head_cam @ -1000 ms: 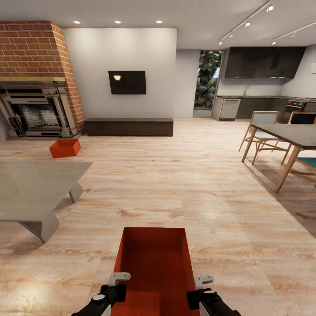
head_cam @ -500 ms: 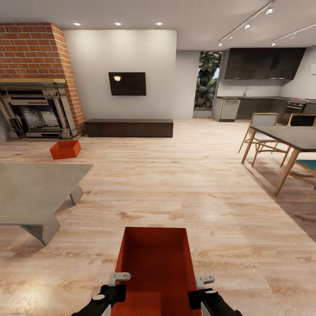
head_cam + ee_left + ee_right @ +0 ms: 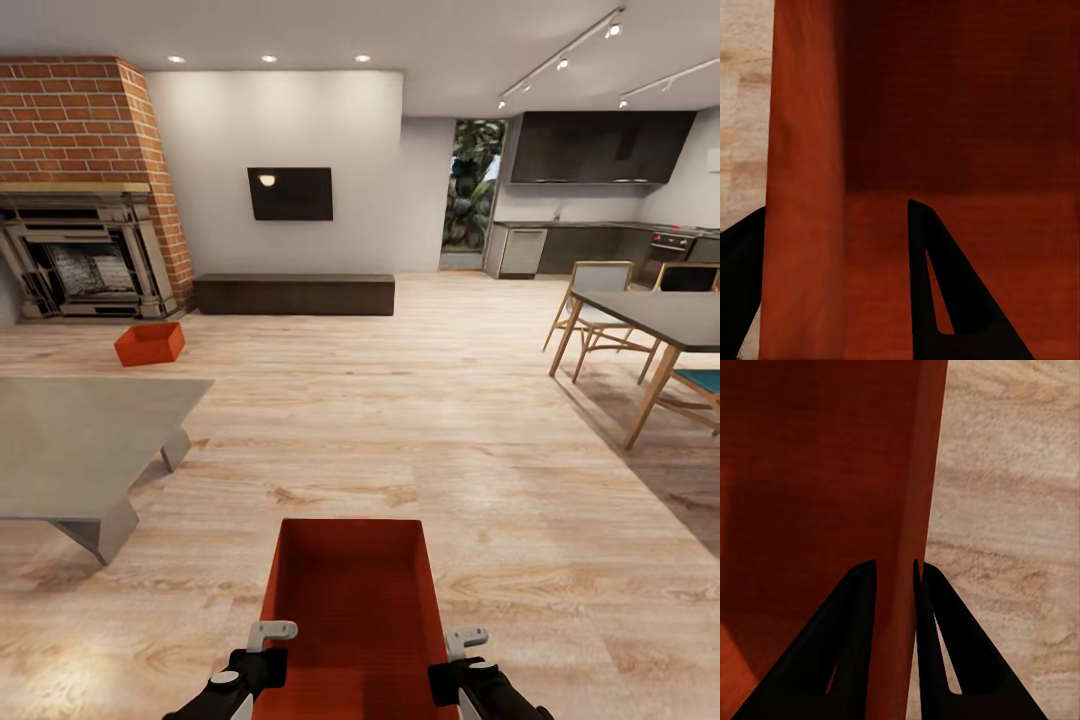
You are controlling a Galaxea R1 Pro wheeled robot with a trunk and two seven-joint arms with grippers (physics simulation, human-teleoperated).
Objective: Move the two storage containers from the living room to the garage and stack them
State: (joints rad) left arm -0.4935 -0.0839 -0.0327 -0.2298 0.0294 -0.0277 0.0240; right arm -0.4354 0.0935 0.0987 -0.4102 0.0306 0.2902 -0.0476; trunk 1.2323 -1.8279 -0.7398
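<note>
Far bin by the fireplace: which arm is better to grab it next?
Left, probably: the far bin lies on the robot's left side. But the left end effector and right end effector each grip one wall of the near bin, so neither is free.

A red-orange open-topped plastic storage container (image 3: 967, 112) takes up most of the frame, its side wall seen edge-on as a broad lighter band. The left gripper (image 3: 840, 300) straddles that wall — one black finger (image 3: 945, 292) inside the container, the other outside it, over a strip of light wood plank flooring (image 3: 742, 112).
</note>
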